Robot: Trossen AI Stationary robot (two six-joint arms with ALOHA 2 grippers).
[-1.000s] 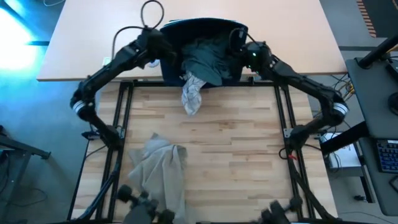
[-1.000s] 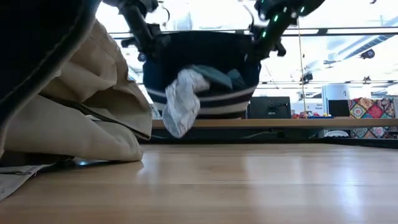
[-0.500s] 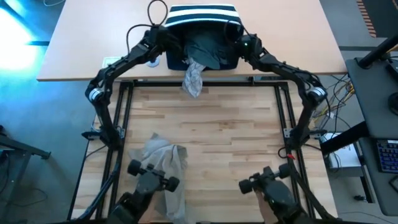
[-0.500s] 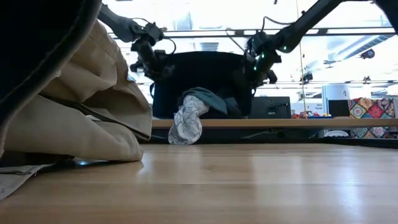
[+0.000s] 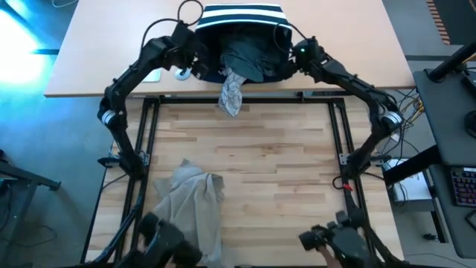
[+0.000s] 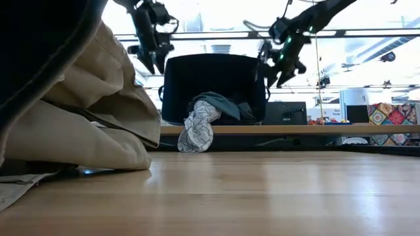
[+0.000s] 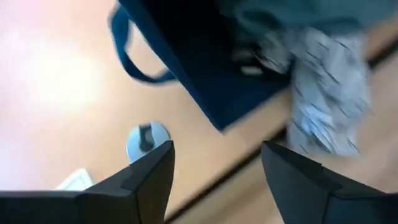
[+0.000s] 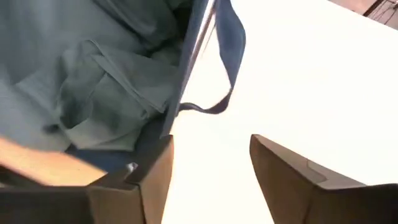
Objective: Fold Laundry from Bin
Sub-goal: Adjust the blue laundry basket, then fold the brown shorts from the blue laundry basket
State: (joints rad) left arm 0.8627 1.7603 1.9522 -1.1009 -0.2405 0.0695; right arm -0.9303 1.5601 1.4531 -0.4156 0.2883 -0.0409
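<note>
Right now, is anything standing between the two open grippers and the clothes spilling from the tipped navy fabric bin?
Nothing visible. The left gripper and right gripper hang beside the tipped navy bin; its teal-green garment and grey-white patterned garment lie exposed.

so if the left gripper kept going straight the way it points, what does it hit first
Probably the bare tan desk beside the bin; its open jaws frame desk surface, with the bin's corner just off-line. Depth is hard to judge.

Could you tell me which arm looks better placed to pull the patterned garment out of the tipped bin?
Probably the left: the grey-white patterned garment spills from the bin on its side, and the left gripper, fingers open, hangs nearer than the right gripper.
</note>
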